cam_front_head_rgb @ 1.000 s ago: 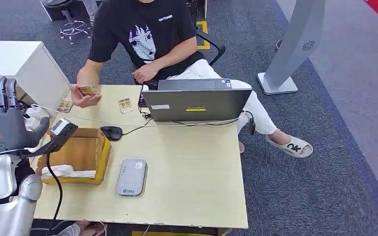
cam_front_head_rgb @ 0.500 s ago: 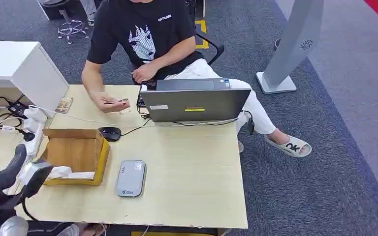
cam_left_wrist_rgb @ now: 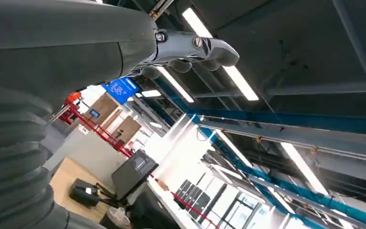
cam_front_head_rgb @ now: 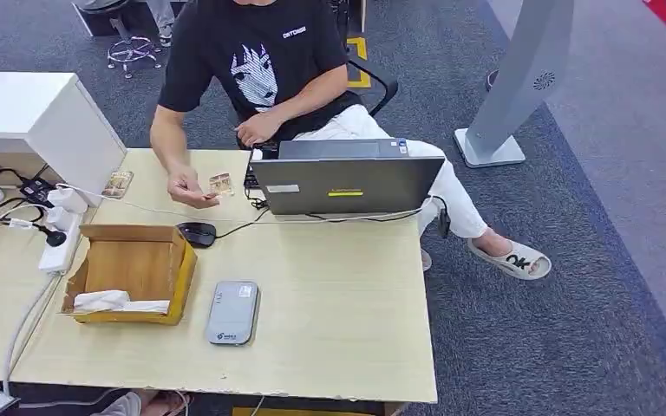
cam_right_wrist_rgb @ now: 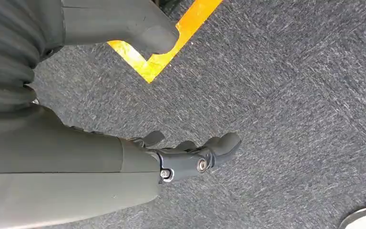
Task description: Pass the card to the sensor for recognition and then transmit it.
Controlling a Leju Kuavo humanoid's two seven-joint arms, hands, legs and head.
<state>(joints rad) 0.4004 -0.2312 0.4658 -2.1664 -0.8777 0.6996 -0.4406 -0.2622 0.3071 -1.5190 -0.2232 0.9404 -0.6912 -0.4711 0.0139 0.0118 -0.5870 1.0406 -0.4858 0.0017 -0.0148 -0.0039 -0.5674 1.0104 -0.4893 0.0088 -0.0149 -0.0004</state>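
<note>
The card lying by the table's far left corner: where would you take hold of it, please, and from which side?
Probably by its two long edges, near the end that points toward the robot, coming down from above. The card lies flat on the table, so only its thin edges offer a hold, and the white cabinet crowds its left side.

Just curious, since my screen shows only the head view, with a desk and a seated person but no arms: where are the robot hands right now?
Observer: The right robot hand hangs low over the dark grey carpet floor, near a yellow floor marking.
Visitor: Is it carrying a card?
Observer: No, its fingers are apart with nothing between them.
Visitor: And the other one?
Observer: The left robot hand points up toward long ceiling strip lights, also holding nothing.
</note>
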